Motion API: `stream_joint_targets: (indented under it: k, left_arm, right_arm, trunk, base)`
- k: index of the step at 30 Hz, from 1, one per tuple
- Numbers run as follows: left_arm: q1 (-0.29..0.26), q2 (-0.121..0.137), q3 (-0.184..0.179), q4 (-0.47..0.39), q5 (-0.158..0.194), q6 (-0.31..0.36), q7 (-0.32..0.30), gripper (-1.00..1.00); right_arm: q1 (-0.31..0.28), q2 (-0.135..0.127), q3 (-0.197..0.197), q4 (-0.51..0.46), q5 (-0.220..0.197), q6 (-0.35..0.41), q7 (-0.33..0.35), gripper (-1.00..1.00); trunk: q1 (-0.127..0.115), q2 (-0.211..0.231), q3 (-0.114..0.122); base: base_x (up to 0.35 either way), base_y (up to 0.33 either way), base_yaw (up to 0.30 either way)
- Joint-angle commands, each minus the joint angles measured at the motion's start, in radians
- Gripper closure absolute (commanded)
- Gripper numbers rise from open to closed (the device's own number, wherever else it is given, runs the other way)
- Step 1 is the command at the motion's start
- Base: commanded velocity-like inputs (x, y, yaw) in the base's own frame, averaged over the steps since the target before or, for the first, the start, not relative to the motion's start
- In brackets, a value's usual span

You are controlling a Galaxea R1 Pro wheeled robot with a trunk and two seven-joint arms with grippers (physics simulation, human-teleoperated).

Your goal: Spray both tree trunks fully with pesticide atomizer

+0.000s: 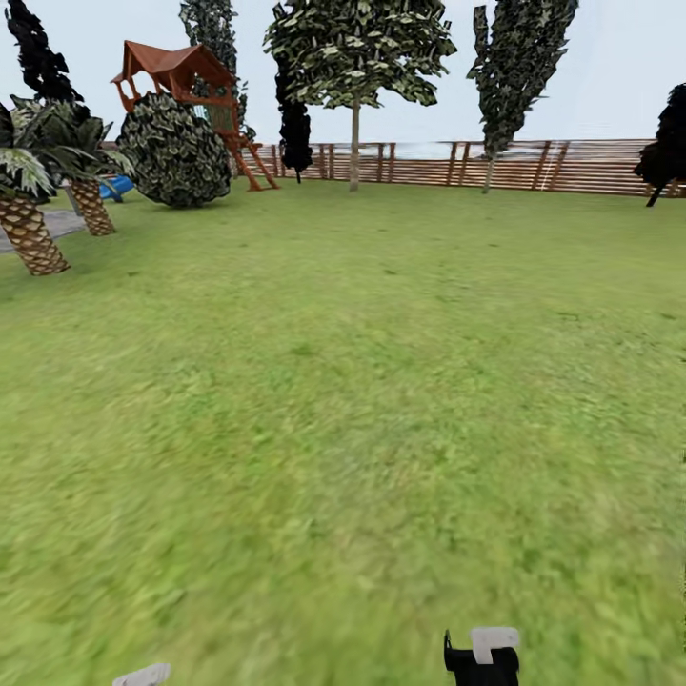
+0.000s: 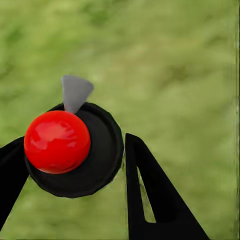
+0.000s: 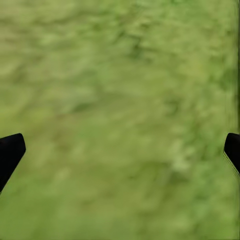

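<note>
The atomizer [image 2: 75, 150] is seen in the left wrist view between the two black fingers [image 2: 150, 195] of the left tool [image 2: 75, 165]: a black round body topped by a red dome, with a grey nozzle at its far edge. The fingers are closed against its sides, so the atomizer is held. Blurred grass [image 2: 175, 75] lies beneath it.

In the right wrist view the right tool [image 3: 120, 150] is set wide, its finger tips at opposite edges with bare grass [image 3: 120, 100] between them.

In the head view, a black and white part of an arm [image 1: 484, 657] is seen at the bottom edge, and a white part [image 1: 143, 675] further left. The lawn [image 1: 362, 381] extends forward to a slatted wooden fence [image 1: 572, 167]. Two palms [image 1: 29, 229] stand at the far left, near a round bush [image 1: 174, 151] and a red-roofed play tower [image 1: 186, 81]. Two tall trees are seen before the fence: one [image 1: 355, 57] at centre, one [image 1: 514, 57] further right. Their trunks are too distant for any white specks to be discerned.
</note>
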Motion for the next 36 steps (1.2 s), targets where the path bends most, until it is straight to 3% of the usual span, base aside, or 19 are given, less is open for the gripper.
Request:
stream_joint_targets:
  k: [1, 9, 28, 36]
  left_arm:
    - [0.0, 0.0, -0.008, 0.0, 0.009, -0.002, -0.001, 1.0]
    - [0.001, 0.002, -0.008, 0.001, 0.008, -0.002, -0.001, 1.0]
    - [0.001, 0.001, -0.008, 0.0, 0.008, -0.002, -0.001, 1.0]
    - [0.001, -0.001, -0.009, 0.0, 0.008, -0.002, -0.001, 1.0]
  right_arm:
    - [-0.001, 0.001, -0.008, 0.001, 0.011, -0.003, -0.004, -1.0]
    - [-0.001, 0.001, -0.008, 0.0, 0.009, -0.003, -0.004, -1.0]
    - [-0.001, -0.003, -0.008, 0.0, 0.009, -0.003, -0.007, -1.0]
    - [-0.001, -0.001, -0.008, 0.001, 0.007, -0.002, -0.006, -1.0]
  trunk:
    - [0.0, 0.0, 0.0]
    - [0.0, 0.0, 0.006]
    - [0.0, 0.0, 0.007]
    - [0.0, 0.0, 0.007]
  base:
    - [0.34, 0.085, -0.257]
    - [0.34, 0.013, -0.202]
    - [0.34, 0.0, -0.005]
    - [0.34, 0.0, -0.127]
